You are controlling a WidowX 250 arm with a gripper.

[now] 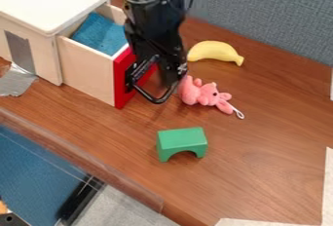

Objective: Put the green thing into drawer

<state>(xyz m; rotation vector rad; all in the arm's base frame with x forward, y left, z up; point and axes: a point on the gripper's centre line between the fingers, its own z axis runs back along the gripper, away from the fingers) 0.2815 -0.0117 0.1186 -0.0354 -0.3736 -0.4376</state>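
The black gripper (pixel 162 71) hangs at the upper middle, right against or just in front of the drawer's red front, left of the pink toy. Below it, apart, a green arch-shaped block (pixel 181 142) stands on the table with its opening downward. The drawer (pixel 88 69) is pulled out of its white-topped wooden cabinet, and blue cloth (pixel 102 32) lines its inside. The arm hides part of the drawer's red front.
A pink plush toy (pixel 205 93) lies just right of the gripper, and a yellow banana (pixel 215 52) lies behind it. The cabinet (pixel 48 1) fills the upper left. Grey tape (pixel 16 80) sits at its foot. The table's edge (pixel 78 156) runs along the lower left.
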